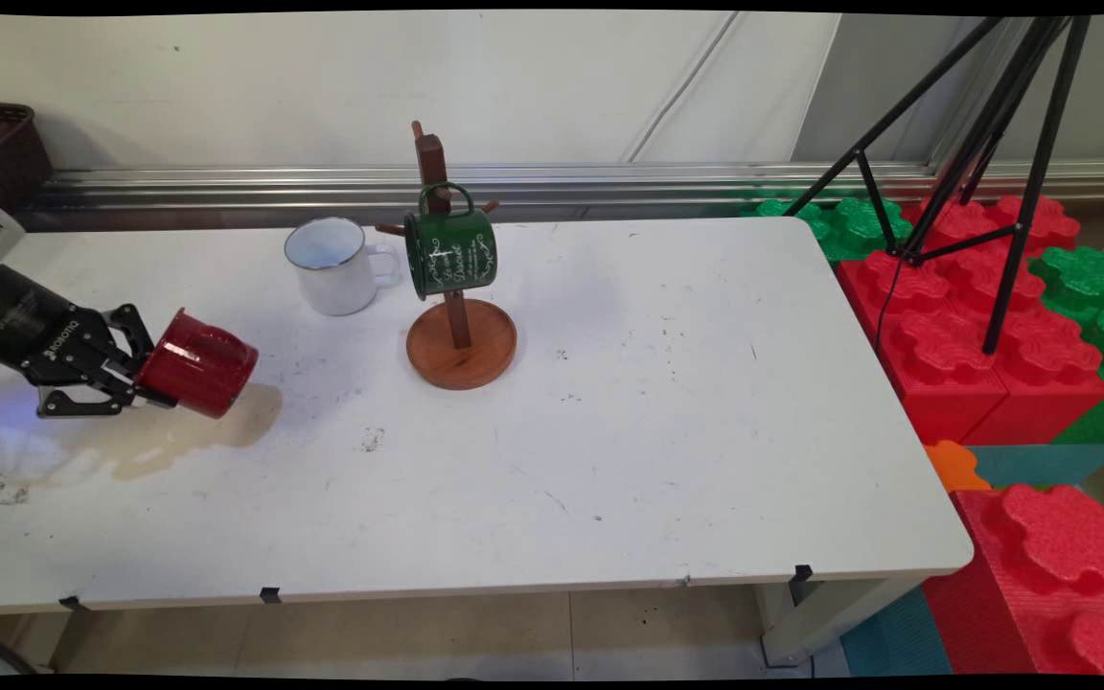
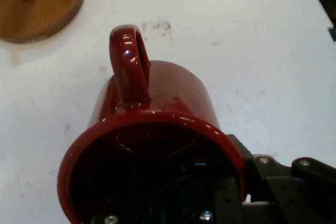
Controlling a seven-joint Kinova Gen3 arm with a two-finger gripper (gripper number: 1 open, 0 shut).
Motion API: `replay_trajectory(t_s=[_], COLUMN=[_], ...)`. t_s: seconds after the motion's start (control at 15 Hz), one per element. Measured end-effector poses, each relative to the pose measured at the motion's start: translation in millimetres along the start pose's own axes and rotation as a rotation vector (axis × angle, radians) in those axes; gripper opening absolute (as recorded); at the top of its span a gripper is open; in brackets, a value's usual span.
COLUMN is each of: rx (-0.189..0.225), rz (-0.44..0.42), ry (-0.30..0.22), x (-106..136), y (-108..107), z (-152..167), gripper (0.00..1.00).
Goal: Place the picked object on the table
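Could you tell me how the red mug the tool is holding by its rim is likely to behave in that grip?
The red mug looks glossy, so it may slip in the tool, which pinches only its rim. It looks rigid, probably enamel or ceramic, so a drop could chip it. It is tilted on its side, and laid down like that it would likely roll until its handle stops it.

You have a white desk (image 1: 667, 431), scuffed with dark marks. On it a white mug (image 1: 332, 265) stands upright at the back, and just beside it, to its right, stands a wooden rack (image 1: 456, 335) on a round base.
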Motion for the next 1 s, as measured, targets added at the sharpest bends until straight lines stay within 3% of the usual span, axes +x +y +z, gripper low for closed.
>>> replay_trajectory(t_s=[1.0], rx=[-0.026], rz=[0.089], ry=[-0.173], x=[3], y=[-2], z=[11], gripper=[0.00])
